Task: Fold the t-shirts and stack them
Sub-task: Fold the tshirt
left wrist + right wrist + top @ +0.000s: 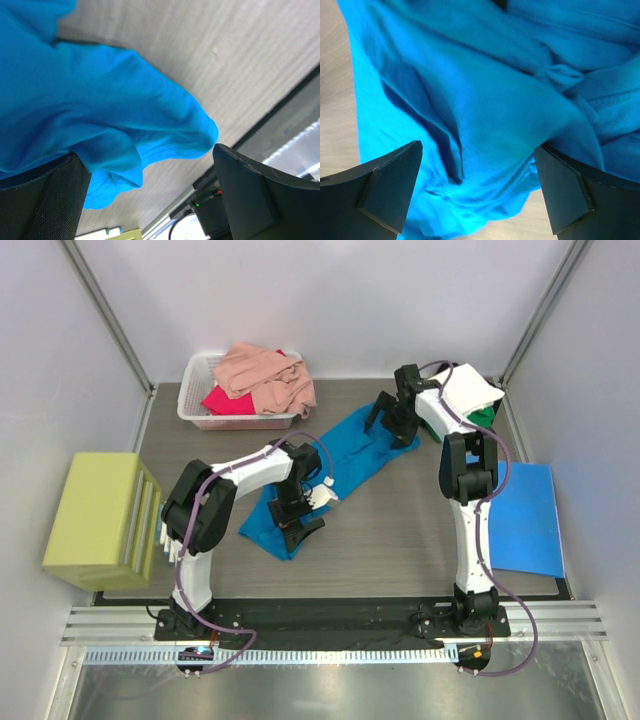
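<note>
Tabletop point(400, 530), teal-blue t-shirt point(355, 455) partly hidden under left arm point(250, 468)

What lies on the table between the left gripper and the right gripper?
The teal-blue t-shirt stretches from the left gripper to the right gripper; the top external view shows it.

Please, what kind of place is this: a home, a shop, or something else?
Probably a robot test cell, not a home: white walls and metal posts enclose the table, a left arm and right arm are bolted to its rail, and t-shirts fill a basket.
</note>
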### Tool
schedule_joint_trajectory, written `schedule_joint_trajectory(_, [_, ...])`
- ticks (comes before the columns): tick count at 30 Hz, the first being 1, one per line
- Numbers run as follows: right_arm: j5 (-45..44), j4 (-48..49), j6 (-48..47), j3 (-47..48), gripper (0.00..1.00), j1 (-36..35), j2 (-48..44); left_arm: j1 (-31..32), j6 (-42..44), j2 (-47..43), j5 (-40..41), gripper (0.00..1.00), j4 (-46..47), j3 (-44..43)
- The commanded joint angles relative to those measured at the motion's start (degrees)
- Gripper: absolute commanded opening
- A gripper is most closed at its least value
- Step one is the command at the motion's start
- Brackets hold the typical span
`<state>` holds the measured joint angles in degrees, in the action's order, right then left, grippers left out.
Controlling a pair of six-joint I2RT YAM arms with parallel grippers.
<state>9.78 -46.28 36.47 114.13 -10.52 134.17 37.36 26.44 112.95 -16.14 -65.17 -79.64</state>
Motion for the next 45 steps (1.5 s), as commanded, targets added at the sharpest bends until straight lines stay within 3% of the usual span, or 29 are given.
schedule_joint_trajectory(1, [1.9, -4.51, -2.89, 12.58, 1.0, 1.03, 6.97, -0.1, 1.6, -3.26, -6.08, 1.0, -4.96, -2.45])
schedule_joint_trajectory(4, [4.97, -7.15, -3.86, 19.63, 0.99, 1.12, 10.93, 0.07, 1.78, -3.7, -9.07, 1.0, -7.6, -3.77])
schedule_joint_trajectory(8, [7.26, -6.19, -4.65, 18.07, 1.0, 1.12, 10.15, 0.95, 3.0, -4.84, -13.82, 1.0, -10.41, -3.86])
schedule_joint_trajectory(12, [5.96, -0.49, -5.62, 11.92, 1.0, 1.12, 1.74, 1.83, 4.14, -6.68, -16.37, 1.0, -14.1, -6.74])
schedule_joint_trajectory(16, [2.97, -0.82, -5.53, 11.65, 1.0, 1.12, -4.85, 1.84, 5.55, -8.79, -16.47, 1.0, -21.64, -13.95])
schedule_joint_trajectory(20, [-1.07, -0.83, -4.13, 7.27, 1.0, 0.77, -13.47, 0.96, 4.94, -14.32, -14.01, 1.0, -23.08, -21.08])
schedule_joint_trajectory(26, [-3.45, -0.48, -4.48, -1.17, 1.0, -2.99, -23.76, -7.38, 1.87, -21.35, -10.23, 1.0, -15.8, -20.75])
schedule_joint_trajectory(31, [0.41, 1.54, -6.75, -13.9, 1.0, -13.01, -29.4, -21.17, -0.94, -26.45, -16.01, 1.0, -6.23, -13.28])
schedule_joint_trajectory(36, [0.42, 1.28, -9.04, -19.99, 1.0, -23.21, -28.97, -36.19, -9.54, -31.55, -21.38, 1.0, 4.5, -6.77])
schedule_joint_trajectory(39, [-0.72, -0.03, -10.62, -20.7, 1.0, -27.87, -27.3, -41.3, -16.03, -32.17, -20.78, 1.0, 9.78, -5.53])
schedule_joint_trajectory(45, [-1.87, -1.35, -12.91, -19.12, 1.0, -33.77, -23.96, -42.99, -21.87, -34.28, -16.9, 1.0, 16.56, -2.81])
